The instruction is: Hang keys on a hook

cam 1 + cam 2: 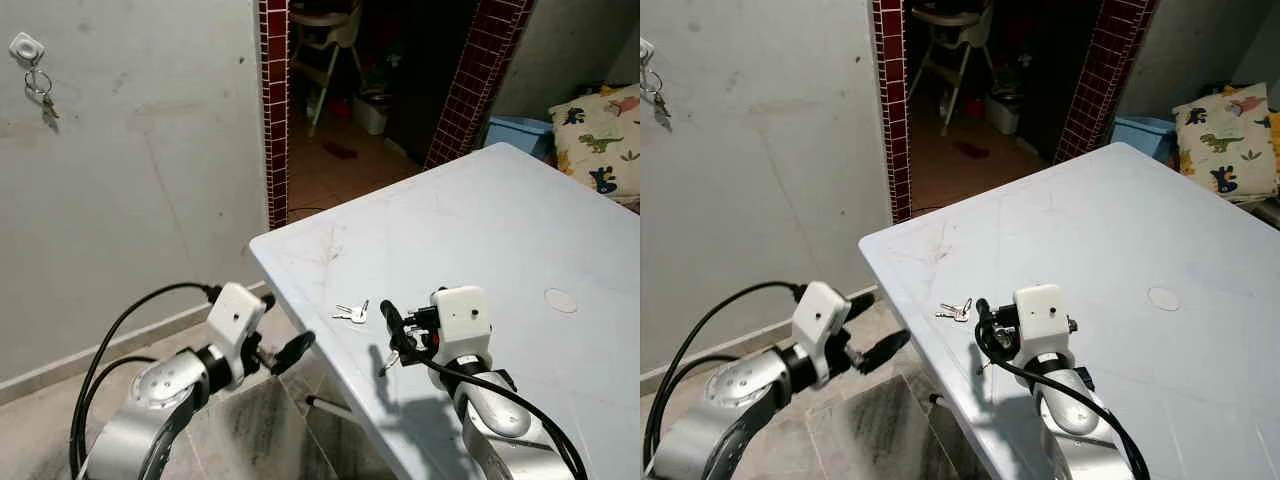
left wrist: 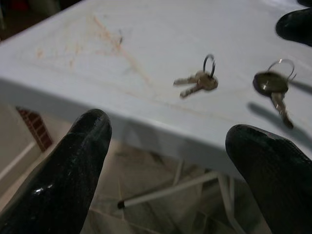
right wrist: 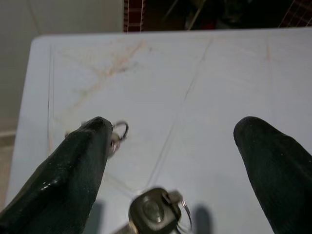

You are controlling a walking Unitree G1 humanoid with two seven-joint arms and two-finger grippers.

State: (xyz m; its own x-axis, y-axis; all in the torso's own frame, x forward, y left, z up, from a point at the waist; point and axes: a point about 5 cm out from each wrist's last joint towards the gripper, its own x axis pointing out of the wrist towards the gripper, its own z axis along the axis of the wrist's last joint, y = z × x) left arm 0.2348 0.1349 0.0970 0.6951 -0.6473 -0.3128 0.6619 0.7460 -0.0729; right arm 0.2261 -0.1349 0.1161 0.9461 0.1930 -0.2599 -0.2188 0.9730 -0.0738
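Note:
A white hook [image 1: 27, 47] is fixed high on the grey wall at far left, and a bunch of keys [image 1: 44, 98] hangs from it. On the white table [image 1: 520, 230], close to its near-left edge, lies a small pair of keys on a ring [image 1: 352, 313]. My right gripper [image 1: 392, 335] hovers over the table just right of them, open. A single key with a ring [image 3: 153, 214] lies on the table below its fingers [image 3: 78, 165]. Off the table's left edge my left gripper [image 1: 283, 352] is open, facing both keys [image 2: 200, 80].
A doorway framed by red tiled pillars [image 1: 276, 110] opens behind the table, with a white high chair [image 1: 325, 40] inside. A blue bin [image 1: 518, 130] and a dinosaur-print cushion [image 1: 600, 130] sit at far right. Tiled floor lies below the left arm.

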